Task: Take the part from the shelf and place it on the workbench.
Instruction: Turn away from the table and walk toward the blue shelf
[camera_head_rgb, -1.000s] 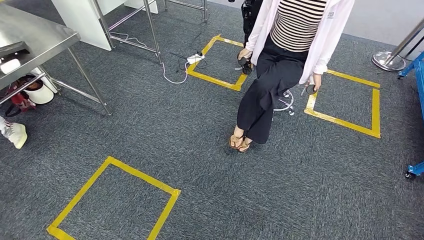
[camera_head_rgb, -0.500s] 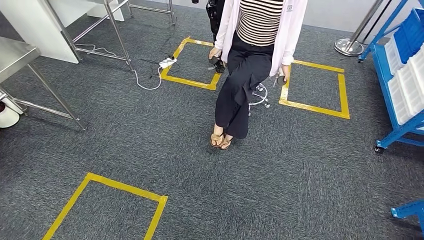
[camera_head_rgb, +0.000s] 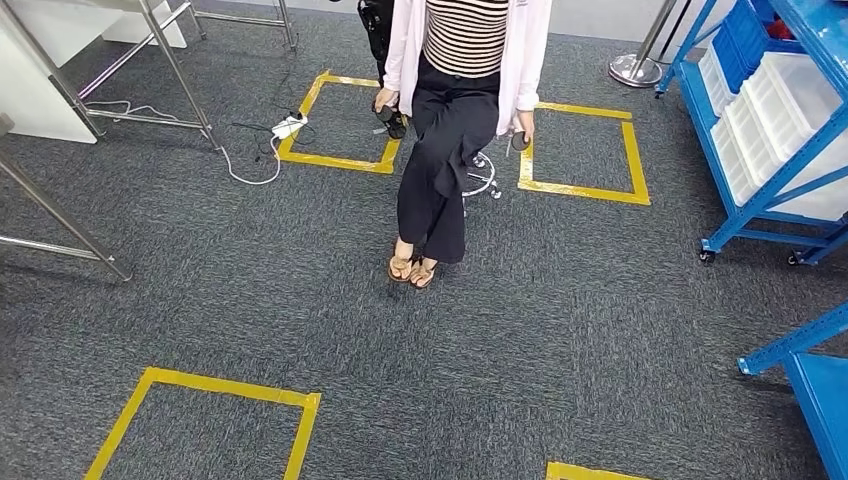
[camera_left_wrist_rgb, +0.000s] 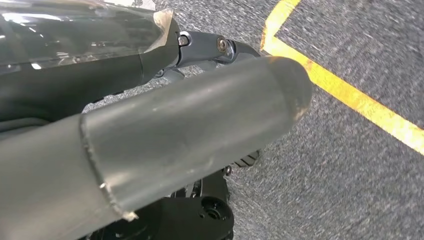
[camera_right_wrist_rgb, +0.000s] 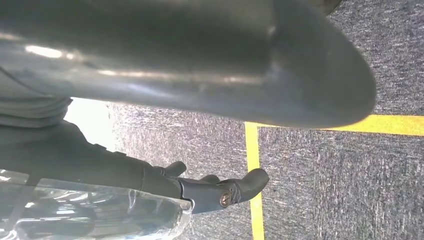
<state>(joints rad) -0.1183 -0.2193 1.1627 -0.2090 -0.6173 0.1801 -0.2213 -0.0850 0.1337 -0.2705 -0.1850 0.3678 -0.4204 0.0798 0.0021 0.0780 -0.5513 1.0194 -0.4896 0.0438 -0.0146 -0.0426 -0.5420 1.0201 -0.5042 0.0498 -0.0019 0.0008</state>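
Note:
A blue shelf (camera_head_rgb: 768, 195) stands at the right in the head view, with white bins (camera_head_rgb: 785, 95) and blue bins (camera_head_rgb: 745, 35) on its tilted levels. I cannot make out a part in them from here. A steel leg of the workbench (camera_head_rgb: 60, 225) shows at the far left. My left hand (camera_left_wrist_rgb: 190, 120) hangs over the grey carpet, thumb and dark fingers (camera_left_wrist_rgb: 220, 47) stretched out with nothing in them. My right hand (camera_right_wrist_rgb: 190, 70) hangs the same way, its fingers (camera_right_wrist_rgb: 225, 192) apart and holding nothing.
A person (camera_head_rgb: 460, 110) sits on a stool in the middle ahead, a dark controller in each hand. Yellow tape squares (camera_head_rgb: 580, 190) mark the carpet. A power strip (camera_head_rgb: 288, 127) with cable lies at the left, a stanchion base (camera_head_rgb: 635, 70) at the back, a second blue frame (camera_head_rgb: 810, 380) at the lower right.
The whole picture has slid left: the camera has turned right. The steel table has nearly left the view and the blue shelf has come in. The person stays seated.

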